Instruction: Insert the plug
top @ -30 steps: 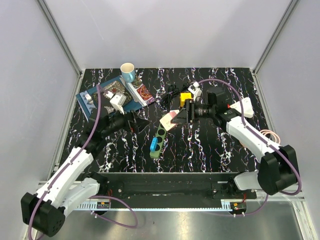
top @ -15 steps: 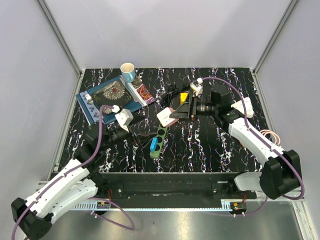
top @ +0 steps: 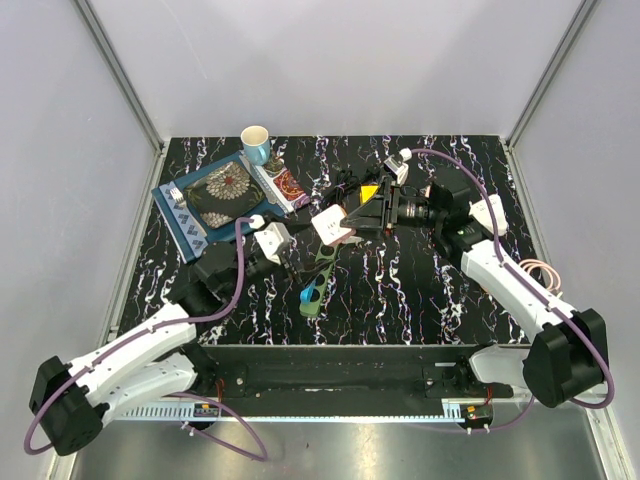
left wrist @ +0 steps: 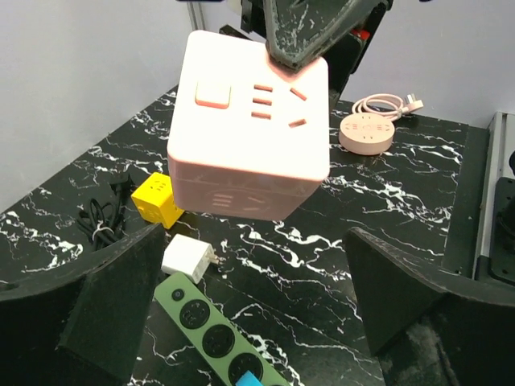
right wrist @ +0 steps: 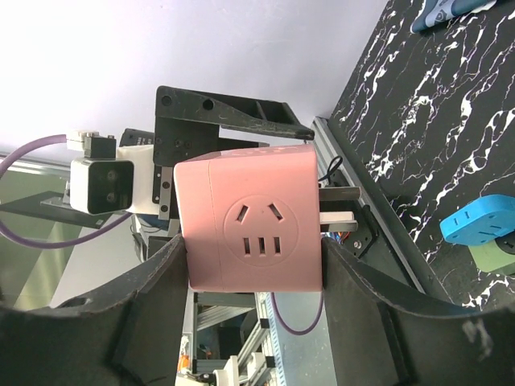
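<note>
My right gripper (top: 347, 222) is shut on a pink cube socket (top: 332, 227) and holds it in the air above the table's middle. The cube fills the right wrist view (right wrist: 249, 221) between my fingers (right wrist: 153, 305). In the left wrist view it (left wrist: 249, 137) hangs just ahead, its button and slots facing me. My left gripper (top: 300, 260) is open and empty, low over the table, its fingers (left wrist: 105, 310) wide apart. A white plug (left wrist: 187, 259) with two prongs lies on the table below the cube, next to a yellow cube (left wrist: 157, 201).
A green power strip (top: 318, 278) with a blue plug (top: 309, 293) in it lies just in front of my left gripper. A black cable (left wrist: 100, 225) lies by the yellow cube. A pink round hub (left wrist: 366, 131) sits at the right. Books (top: 215, 195) and a cup (top: 256, 143) are at the back left.
My left arm has swung right toward the centre, bringing its gripper in front of the pink cube. My right gripper has raised the cube slightly toward the back.
</note>
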`<state>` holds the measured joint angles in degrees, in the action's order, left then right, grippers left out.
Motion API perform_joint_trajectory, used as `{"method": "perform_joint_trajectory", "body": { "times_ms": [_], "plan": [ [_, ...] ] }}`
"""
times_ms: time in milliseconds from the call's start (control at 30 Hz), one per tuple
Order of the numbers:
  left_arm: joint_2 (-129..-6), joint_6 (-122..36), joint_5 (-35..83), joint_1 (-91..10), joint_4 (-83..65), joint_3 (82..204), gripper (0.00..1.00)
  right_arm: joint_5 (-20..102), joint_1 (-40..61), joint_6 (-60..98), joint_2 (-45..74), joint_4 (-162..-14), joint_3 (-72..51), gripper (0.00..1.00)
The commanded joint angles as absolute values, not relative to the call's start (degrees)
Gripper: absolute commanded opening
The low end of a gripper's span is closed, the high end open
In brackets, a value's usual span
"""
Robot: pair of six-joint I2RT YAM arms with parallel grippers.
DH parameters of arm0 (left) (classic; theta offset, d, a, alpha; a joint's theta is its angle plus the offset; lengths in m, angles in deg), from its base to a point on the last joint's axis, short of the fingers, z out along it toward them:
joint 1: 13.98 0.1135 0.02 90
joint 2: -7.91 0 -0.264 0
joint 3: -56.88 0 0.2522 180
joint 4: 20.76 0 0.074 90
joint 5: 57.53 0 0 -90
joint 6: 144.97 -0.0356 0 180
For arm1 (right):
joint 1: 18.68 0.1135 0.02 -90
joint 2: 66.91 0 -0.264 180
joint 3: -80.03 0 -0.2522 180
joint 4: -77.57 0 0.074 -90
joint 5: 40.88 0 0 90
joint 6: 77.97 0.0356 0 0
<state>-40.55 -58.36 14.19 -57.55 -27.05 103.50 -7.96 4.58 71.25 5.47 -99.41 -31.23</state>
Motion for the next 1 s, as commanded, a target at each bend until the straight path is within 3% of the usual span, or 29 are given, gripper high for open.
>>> {"method": "perform_joint_trajectory", "body": {
  "times_ms": [0, 300, 600, 733, 967],
  "plan": [
    [-42.1, -59.5, 15.4, -57.8, -39.9, 103.5, 0.99, -9.9, 4.9, 74.3, 3.6, -104.6, -31.5, 0.06],
    [-47.5, -56.5, 12.2, -57.9, -46.6, 104.2, 0.99, -10.3, 4.9, 80.0, 4.0, -112.2, -34.7, 0.05],
    [-51.3, -56.2, 11.5, -57.9, -49.3, 105.3, 0.9, -10.6, 4.9, 84.4, 4.2, -117.6, -36.3, 0.05],
    [-51.6, -56.0, 11.3, -57.9, -49.8, 105.6, 0.81, -10.7, 4.9, 84.3, 4.4, -116.7, -36.8, 0.05],
    [-51.3, -55.9, 10.8, -57.9, -50.0, 106.1, 0.81, -10.7, 4.9, 84.9, 4.1, -116.5, -38.1, 0.05]
  ]
}}
